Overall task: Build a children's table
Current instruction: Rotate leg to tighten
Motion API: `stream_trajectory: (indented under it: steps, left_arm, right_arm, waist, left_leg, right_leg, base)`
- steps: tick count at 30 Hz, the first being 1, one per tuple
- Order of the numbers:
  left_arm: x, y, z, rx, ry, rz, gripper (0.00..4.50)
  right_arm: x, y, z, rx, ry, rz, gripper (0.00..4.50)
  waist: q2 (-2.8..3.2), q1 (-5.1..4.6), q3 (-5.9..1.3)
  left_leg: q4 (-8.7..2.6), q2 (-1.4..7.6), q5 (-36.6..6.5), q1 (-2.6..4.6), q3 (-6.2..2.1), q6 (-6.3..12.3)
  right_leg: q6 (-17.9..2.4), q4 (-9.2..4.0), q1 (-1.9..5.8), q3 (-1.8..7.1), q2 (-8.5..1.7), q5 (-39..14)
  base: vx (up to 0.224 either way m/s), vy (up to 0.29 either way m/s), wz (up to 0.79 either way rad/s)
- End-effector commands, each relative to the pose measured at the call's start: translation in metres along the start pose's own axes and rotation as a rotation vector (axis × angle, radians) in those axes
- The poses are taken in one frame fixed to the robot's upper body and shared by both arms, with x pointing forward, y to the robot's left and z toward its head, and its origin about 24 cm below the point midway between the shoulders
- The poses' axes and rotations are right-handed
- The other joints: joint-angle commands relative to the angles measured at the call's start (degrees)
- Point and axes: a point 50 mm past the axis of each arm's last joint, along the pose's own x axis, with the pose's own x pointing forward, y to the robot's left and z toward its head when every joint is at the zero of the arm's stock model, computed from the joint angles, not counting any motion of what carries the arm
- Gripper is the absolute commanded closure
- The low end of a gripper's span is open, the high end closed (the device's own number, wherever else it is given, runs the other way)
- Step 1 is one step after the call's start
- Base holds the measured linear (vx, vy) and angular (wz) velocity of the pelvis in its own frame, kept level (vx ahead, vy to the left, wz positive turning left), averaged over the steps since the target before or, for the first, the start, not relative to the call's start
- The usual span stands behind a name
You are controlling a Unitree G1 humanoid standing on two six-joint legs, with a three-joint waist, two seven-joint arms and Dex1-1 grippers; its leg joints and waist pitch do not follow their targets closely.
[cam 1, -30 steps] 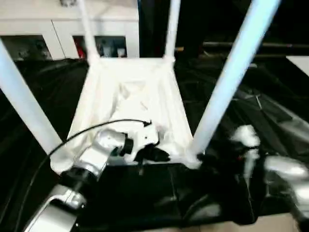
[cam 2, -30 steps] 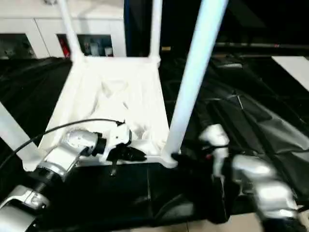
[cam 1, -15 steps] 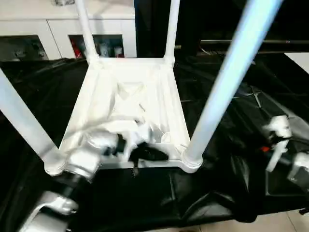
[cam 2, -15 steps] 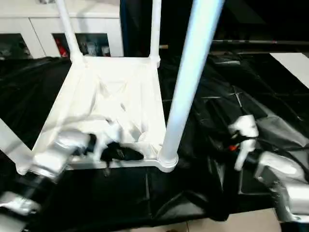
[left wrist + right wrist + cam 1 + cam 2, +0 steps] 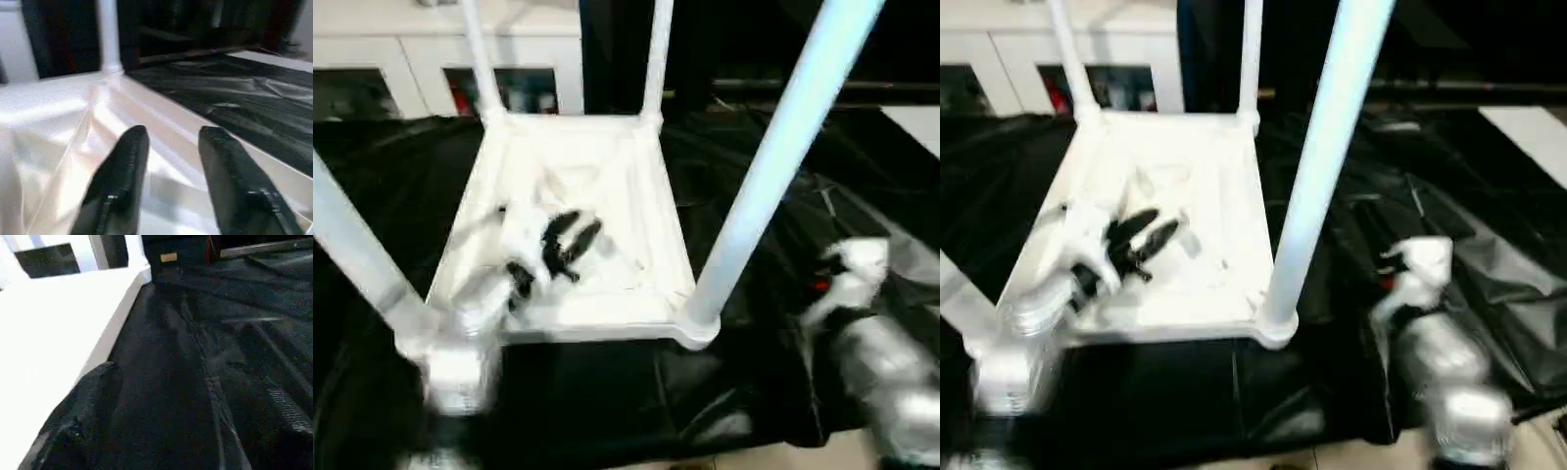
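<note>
Black left pincer (image 5: pixel 570 240) parted (empty) over upturned children's table (image 5: pixel 626 284).

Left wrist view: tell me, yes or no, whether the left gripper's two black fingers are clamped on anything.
No: the left gripper has its black fingers spread apart with nothing between them, above the white plastic table's ribbed underside.

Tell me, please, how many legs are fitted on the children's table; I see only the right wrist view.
Observer: All four legs stand up from the upturned children's table.
Operator: Thanks. Where is the left gripper?
Observer: The left gripper hangs over the ribbed underside, fingers apart, holding nothing.
Operator: And is my right gripper near a leg?
Observer: The right gripper is over the black cloth, apart from the near right leg.
</note>
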Motion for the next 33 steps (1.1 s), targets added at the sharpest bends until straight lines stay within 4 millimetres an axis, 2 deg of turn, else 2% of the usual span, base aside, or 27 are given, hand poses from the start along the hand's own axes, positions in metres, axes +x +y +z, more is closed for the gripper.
stream_trajectory:
  steps: [1, 3, 4, 5, 6, 7, 8, 10, 14, 16, 19, 25, 27, 28, 29, 30, 31, 32, 33]
  left_arm:
    - [-0.013, 0.005, 0.007, 0.026, -0.086, 0.101, 2.27]
    - [-0.017, 0.005, 0.004, 0.014, -0.102, 0.139, 2.02]
    - [-0.016, 0.003, 0.004, 0.014, -0.105, 0.153, 1.92]
    - [-0.016, 0.002, 0.004, 0.016, -0.106, 0.160, 1.92]
    - [-0.015, -0.002, 0.006, 0.076, -0.117, 0.156, 1.72]
    - [-0.015, -0.003, 0.007, 0.093, -0.120, 0.153, 1.65]
    - [-0.015, -0.003, 0.005, 0.088, -0.103, 0.174, 1.65]
    - [-0.015, -0.002, 0.001, 0.085, -0.060, 0.212, 1.61]
    - [-0.017, -0.003, -0.002, 0.106, -0.051, 0.226, 1.61]
    - [-0.017, -0.004, -0.002, 0.121, -0.049, 0.224, 1.61]
    - [-0.018, -0.005, -0.002, 0.128, -0.048, 0.223, 1.61]
    - [-0.019, -0.007, -0.001, 0.145, -0.052, 0.210, 1.61]
    - [-0.019, -0.008, -0.001, 0.151, -0.049, 0.203, 1.61]
    - [-0.019, -0.008, -0.001, 0.152, -0.047, 0.202, 1.61]
    - [-0.019, -0.008, -0.001, 0.152, -0.046, 0.200, 1.61]
    - [-0.019, -0.009, -0.002, 0.161, -0.035, 0.196, 1.61]
    - [-0.019, -0.009, -0.002, 0.161, -0.035, 0.196, 1.61]
    - [-0.019, -0.009, -0.003, 0.162, -0.030, 0.187, 1.61]
    - [-0.020, -0.010, -0.004, 0.163, -0.029, 0.184, 1.61]
  right_arm:
    - [-0.003, 0.006, 0.004, -0.038, -0.052, -0.034, 0.68]
    - [-0.003, 0.011, 0.002, -0.055, -0.055, -0.033, 0.58]
    - [-0.003, 0.016, 0.001, -0.063, -0.052, -0.017, 0.31]
    - [-0.004, 0.019, 0.000, -0.067, -0.050, -0.006, 0.31]
    - [-0.005, 0.022, -0.005, -0.071, -0.029, -0.003, 0.25]
    - [-0.005, 0.022, -0.006, -0.071, -0.024, -0.005, 0.24]
    - [-0.006, 0.023, -0.007, -0.086, -0.013, -0.010, 0.24]
    - [-0.005, 0.024, -0.009, -0.099, -0.005, -0.026, 0.12]
    - [-0.004, 0.026, -0.013, -0.096, 0.015, -0.018, 0.12]
    - [-0.004, 0.026, -0.013, -0.096, 0.016, -0.017, 0.12]
    - [-0.004, 0.026, -0.014, -0.093, 0.020, -0.018, 0.12]
    - [-0.002, 0.025, -0.019, -0.095, 0.034, -0.006, 0.12]
    - [-0.001, 0.026, -0.020, -0.097, 0.036, 0.001, 0.12]
    - [-0.001, 0.026, -0.020, -0.098, 0.037, 0.001, 0.12]
    - [0.000, 0.026, -0.020, -0.098, 0.037, 0.000, 0.12]
    - [0.000, 0.026, -0.020, -0.103, 0.038, -0.001, 0.12]
    - [0.000, 0.026, -0.020, -0.103, 0.038, -0.001, 0.12]
    - [0.000, 0.026, -0.020, -0.107, 0.039, -0.001, 0.12]
    - [-0.001, 0.026, -0.020, -0.108, 0.038, -0.001, 0.12]
  waist:
    - [-0.11, 0.12, -3.49]
    - [-0.24, 0.00, -3.18]
    - [-0.28, -0.03, -3.19]
    - [-0.21, 0.07, -3.03]
    - [-0.32, 0.03, -2.94]
    - [-0.19, 0.04, -2.96]
    - [-0.47, -0.08, -2.91]
    - [-0.43, -0.19, -2.87]
    - [-0.65, -0.41, -3.00]
    - [-0.56, -0.37, -3.05]
    - [-0.73, -0.19, -3.19]
    - [-0.57, -0.01, -3.35]
    - [-0.60, -0.02, -3.56]
    - [-0.61, 0.01, -3.71]
    - [-0.58, 0.01, -3.76]
    - [-0.15, 0.04, -3.67]
    - [-0.27, -0.07, -3.62]
    - [-0.16, -0.22, -3.29]
    - [-0.15, -0.24, -3.11]
  left_leg:
    - [-3.60, 2.53, -8.9, 0.89, -0.95, 4.54]
    - [-3.83, 2.51, -11.9, 0.83, -0.88, 3.84]
    - [-3.90, 2.51, -14.1, 1.14, -0.88, 3.04]
    - [-4.05, 2.55, -16.2, 1.34, -0.93, 2.29]
    - [-4.12, 2.57, -17.1, 1.37, -0.96, 2.00]
    - [-4.24, 2.62, -17.8, 1.35, -1.14, 1.28]
    - [-4.37, 2.66, -18.2, 1.23, -1.16, 0.71]
    - [-4.44, 2.59, -18.5, 1.11, -1.27, 0.01]
    - [-4.25, 2.31, -18.1, 0.85, -1.36, 0.20]
    - [-4.17, 2.35, -17.9, 1.00, -1.30, 0.39]
    - [-4.03, 2.35, -16.0, 0.91, -1.25, 1.12]
    - [-3.80, 2.34, -14.0, 0.91, -1.18, 2.21]
    - [-3.17, 2.10, -7.5, 0.36, -1.03, 3.82]
    - [-2.81, 1.94, -4.5, 0.20, -0.85, 5.43]
    - [-2.72, 1.91, -4.2, 0.14, -0.81, 6.01]
    - [-2.78, 1.93, -5.6, 0.15, -0.76, 6.55]
    - [-2.80, 1.96, -6.9, 0.14, -0.69, 6.60]
    - [-3.19, 2.10, -12.8, 0.32, -0.77, 5.41]
    - [-3.37, 2.18, -16.2, 0.62, -0.87, 4.39]
  right_leg:
    - [-10.9, -2.97, 2.48, 0.97, -1.48, -6.2]
    - [-9.6, -3.50, 2.33, 0.99, -1.49, -10.2]
    - [-8.8, -3.78, 2.07, 1.05, -1.41, -13.2]
    - [-7.7, -4.06, 1.81, 1.13, -1.38, -16.0]
    - [-7.2, -4.23, 1.66, 1.16, -1.34, -17.1]
    - [-6.2, -4.26, 1.66, 1.20, -1.32, -17.9]
    - [-5.7, -4.19, 1.65, 1.24, -1.32, -17.8]
    - [-5.2, -4.08, 1.72, 1.23, -1.37, -17.7]
    - [-4.3, -4.11, 1.84, 1.27, -1.47, -18.1]
    - [-4.3, -4.12, 1.67, 1.29, -1.43, -17.5]
    - [-5.3, -3.77, 1.85, 1.27, -1.37, -14.1]
    - [-7.0, -3.31, 2.11, 1.21, -1.39, -10.0]
    - [-8.5, -2.79, 1.89, 1.19, -1.12, -2.6]
    - [-10.0, -2.46, 1.91, 1.00, -1.02, 1.0]
    - [-10.6, -2.44, 1.90, 0.93, -1.04, 1.3]
    - [-11.3, -2.71, 1.65, 0.82, -1.00, -0.7]
    - [-11.3, -2.98, 1.55, 0.78, -0.92, -2.4]
    - [-10.5, -3.69, 1.34, 0.67, -0.98, -10.5]
    - [-9.6, -4.00, 1.29, 0.63, -1.09, -15.1]
  base:
    - [0.000, 0.000, 0.00]
    - [0.000, 0.000, 0.00]
    - [0.000, 0.000, 0.00]
    - [0.000, 0.000, 0.00]
    - [0.000, 0.000, 0.00]
    - [0.000, 0.000, 0.00]
    - [0.000, 0.000, 0.00]
    - [0.000, 0.000, 0.00]
    - [0.000, 0.000, 0.00]
    - [0.000, 0.000, 0.00]
    - [0.000, 0.000, 0.00]
    - [0.000, 0.000, 0.00]
    - [0.000, 0.000, 0.00]
    - [0.000, 0.000, 0.00]
    - [0.000, 0.000, 0.00]
    - [0.000, 0.000, 0.00]
    - [0.000, 0.000, 0.00]
    - [0.000, 0.000, 0.00]
    - [0.000, 0.000, 0.00]
